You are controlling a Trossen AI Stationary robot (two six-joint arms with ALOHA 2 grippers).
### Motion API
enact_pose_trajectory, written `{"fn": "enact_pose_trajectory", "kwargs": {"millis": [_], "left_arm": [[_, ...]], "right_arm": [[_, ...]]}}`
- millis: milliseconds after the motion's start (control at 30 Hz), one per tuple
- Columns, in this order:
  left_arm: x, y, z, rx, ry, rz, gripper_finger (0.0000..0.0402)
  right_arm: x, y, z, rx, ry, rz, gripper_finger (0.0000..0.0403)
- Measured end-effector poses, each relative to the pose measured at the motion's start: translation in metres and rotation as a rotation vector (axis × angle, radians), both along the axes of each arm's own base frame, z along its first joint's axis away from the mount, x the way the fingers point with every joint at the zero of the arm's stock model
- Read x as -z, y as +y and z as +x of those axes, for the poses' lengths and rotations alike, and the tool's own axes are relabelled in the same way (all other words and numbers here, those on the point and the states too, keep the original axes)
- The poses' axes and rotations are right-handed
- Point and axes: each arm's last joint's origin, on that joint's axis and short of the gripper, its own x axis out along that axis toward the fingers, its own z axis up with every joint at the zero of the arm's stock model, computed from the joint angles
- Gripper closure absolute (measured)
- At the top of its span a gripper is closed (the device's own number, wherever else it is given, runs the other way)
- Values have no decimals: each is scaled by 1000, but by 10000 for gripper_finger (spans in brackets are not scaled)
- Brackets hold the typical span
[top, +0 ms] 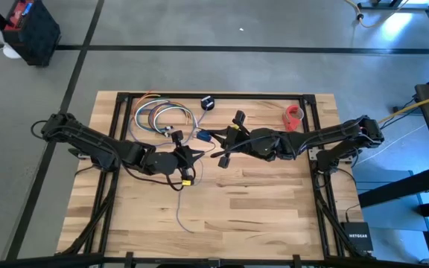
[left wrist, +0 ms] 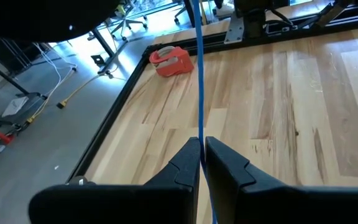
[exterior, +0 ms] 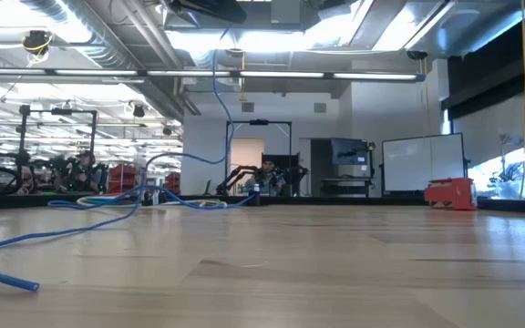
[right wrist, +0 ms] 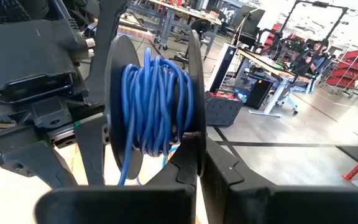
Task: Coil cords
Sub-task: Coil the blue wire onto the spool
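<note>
I am in the middle of winding the blue cord (right wrist: 151, 109) onto a black spool (right wrist: 114, 106), held up over the middle of the table (top: 259, 208), and I think the next move is to turn more loops on while keeping the cord tight. My right hand (right wrist: 199, 167) is pressed together on the spool's rim. My left hand (left wrist: 202, 163) is pinching the thin cord, and the loose end trails down to the table's near edge.
</note>
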Motion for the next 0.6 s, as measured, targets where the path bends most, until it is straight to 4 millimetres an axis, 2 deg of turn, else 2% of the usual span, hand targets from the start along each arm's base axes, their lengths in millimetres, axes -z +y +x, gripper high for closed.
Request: {"fn": "enact_pose_trajectory", "kwargs": {"millis": [367,600], "left_arm": [[-4,3,2,-17,-53,-28,382],[-1,3,1,-9,-13,-24,379]], "right_arm": [[0,0,0,0,1,-4,395],[0,0,0,0,2,-5,395]]}}
